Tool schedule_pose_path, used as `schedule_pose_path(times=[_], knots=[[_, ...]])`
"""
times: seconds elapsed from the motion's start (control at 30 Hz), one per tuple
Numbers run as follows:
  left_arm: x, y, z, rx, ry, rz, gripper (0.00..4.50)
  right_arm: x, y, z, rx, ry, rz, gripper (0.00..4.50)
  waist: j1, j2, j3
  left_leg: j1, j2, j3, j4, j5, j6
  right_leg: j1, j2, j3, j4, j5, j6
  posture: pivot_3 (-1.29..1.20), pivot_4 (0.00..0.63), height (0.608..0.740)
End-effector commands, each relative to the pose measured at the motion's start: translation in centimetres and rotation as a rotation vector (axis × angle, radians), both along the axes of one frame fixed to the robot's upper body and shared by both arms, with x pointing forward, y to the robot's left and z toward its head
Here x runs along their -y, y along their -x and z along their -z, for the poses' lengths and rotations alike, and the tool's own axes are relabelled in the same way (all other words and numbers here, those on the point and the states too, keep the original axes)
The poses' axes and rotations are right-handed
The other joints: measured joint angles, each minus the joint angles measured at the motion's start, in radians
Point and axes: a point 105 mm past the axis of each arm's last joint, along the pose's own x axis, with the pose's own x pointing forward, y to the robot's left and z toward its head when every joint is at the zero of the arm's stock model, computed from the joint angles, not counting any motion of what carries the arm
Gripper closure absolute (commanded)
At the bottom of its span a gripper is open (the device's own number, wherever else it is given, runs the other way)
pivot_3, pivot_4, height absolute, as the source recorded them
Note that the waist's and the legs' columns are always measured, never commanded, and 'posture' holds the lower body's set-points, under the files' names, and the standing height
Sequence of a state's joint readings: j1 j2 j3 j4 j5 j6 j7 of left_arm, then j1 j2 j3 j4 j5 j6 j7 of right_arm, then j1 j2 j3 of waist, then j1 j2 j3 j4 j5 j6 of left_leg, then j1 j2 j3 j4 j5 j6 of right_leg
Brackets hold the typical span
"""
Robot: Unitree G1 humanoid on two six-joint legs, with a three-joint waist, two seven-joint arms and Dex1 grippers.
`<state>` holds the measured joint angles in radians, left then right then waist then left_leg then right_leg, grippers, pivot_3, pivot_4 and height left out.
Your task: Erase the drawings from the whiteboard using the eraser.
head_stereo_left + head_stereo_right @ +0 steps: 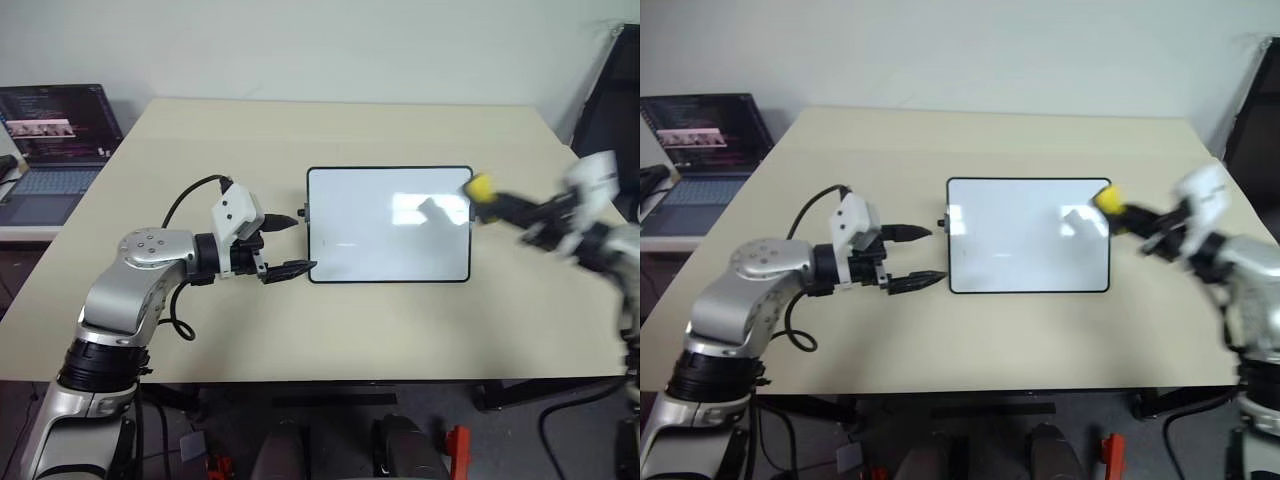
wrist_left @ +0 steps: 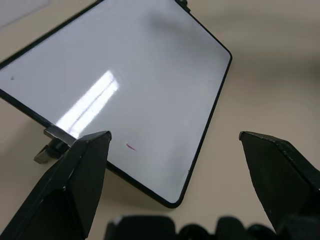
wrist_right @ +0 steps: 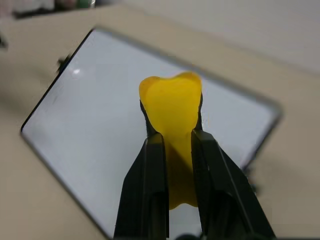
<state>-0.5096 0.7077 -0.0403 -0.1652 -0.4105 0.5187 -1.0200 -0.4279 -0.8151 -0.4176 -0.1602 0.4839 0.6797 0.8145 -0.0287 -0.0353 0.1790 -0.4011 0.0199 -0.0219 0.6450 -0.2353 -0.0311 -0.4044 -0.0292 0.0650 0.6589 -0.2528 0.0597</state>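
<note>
Right end effector (image 3: 172, 145) clamped on the yellow eraser (image 3: 172, 107), raised over the whiteboard's right edge

Left end effector (image 1: 923, 256), fingers spread wide and empty, sits at the left edge of the whiteboard (image 1: 1028, 235), which lies flat mid-worktop (image 1: 940, 340); one small pink mark (image 2: 130, 146) shows near that edge; an open laptop (image 1: 700, 150) stands on a side desk far left

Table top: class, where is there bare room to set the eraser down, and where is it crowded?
Bare table lies behind the whiteboard and along the near edge in front of it. It is crowded at the board's left, by the open left pincer, and at its right, where the right pincer holds the eraser.
</note>
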Motion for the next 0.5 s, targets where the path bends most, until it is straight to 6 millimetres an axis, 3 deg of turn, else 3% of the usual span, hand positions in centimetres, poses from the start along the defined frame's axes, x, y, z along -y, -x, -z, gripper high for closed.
schedule_pose_path(times=[0.03, 0.13, 0.27, 0.5], knots=[[2.6, 1.2, -0.5, 0.025, 0.018, 0.115, 0.0, 5.0, 0.4, 1.6, -0.075, 0.007, 0.2, 4.17, 0.005, -0.001, -0.001, 0.0, 0.0, 0.0, 0.0, 0.0, 0.0, 0.0, 0.0, 0.0, -0.001, 0.0, 0.0, 0.0, 0.15, 0.74], [3.8, 1.3, -0.3, 0.018, 0.033, 0.15, 0.0, 8.4, 0.5, 4.3, -0.182, 0.001, 0.363, 4.17, 0.002, -0.001, -0.001, -0.001, 0.0, 0.002, 0.0, 0.0, 0.0, 0.0, 0.0, 0.001, -0.001, 0.0, 0.0, 0.0, 0.15, 0.74], [5.1, 1.6, 0.0, 0.007, 0.035, 0.201, 0.0, 10.0, 0.7, 9.9, -0.39, 0.03, 0.442, 4.17, -0.009, 0.0, 0.0, 0.001, 0.0, 0.003, 0.0, 0.0, 0.0, 0.0, 0.001, 0.004, 0.0, 0.0, 0.0, 0.0, 0.15, 0.74], [5.2, 1.7, 0.1, 0.003, 0.037, 0.198, 0.0, 10.3, -0.8, 11.2, -0.434, 0.036, 0.462, 4.17, -0.031, 0.004, 0.0, 0.003, 0.005, 0.006, 0.0, 0.0, 0.0, -0.001, 0.006, 0.007, 0.001, 0.0, 0.0, 0.0, 0.15, 0.74]])
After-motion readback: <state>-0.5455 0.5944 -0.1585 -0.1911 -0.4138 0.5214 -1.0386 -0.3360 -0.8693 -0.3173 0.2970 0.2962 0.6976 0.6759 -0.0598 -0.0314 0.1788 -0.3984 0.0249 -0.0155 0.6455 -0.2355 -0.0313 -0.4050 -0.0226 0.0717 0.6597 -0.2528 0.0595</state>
